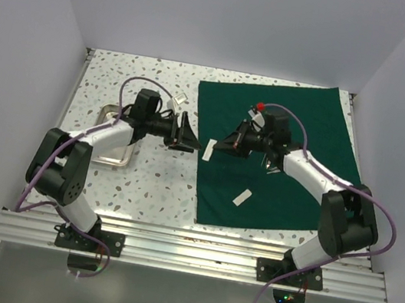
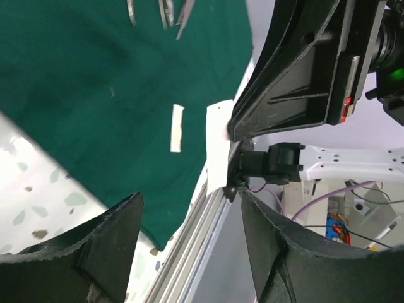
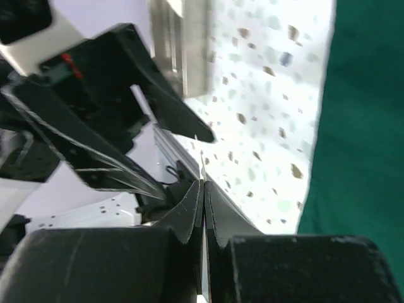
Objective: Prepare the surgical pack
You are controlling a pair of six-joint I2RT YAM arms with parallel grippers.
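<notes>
Nearest us runs the metal rail (image 1: pixel 186 246) that carries both arms. Far of it on the left, the steel tray (image 1: pixel 113 154) rests on the speckled table (image 1: pixel 151 182), and the left arm (image 1: pixel 103 139) passes above it, forearm about level and reaching right. Its left gripper (image 1: pixel 189 135) stands wide with nothing in it, jaws facing the other gripper just off the drape's left edge.

Between the two hangs the held gauze piece (image 1: pixel 208 149), pinched along one edge by the right gripper (image 1: pixel 216 147), which is clamped thin on it. We judge the gauze light, limp and easy to crumple, so we would take its free edge flat between the pads, not at a corner.

The right arm (image 1: pixel 315 178) is bent at the elbow over the cloth, its wrist pointing left. Under it the drape (image 1: pixel 308 123) lies spread over the table's right half, soft and likely to drag. A loose gauze strip (image 1: pixel 242 197) lies on its near part, and the instruments (image 2: pixel 167 12) lie further across the drape
</notes>
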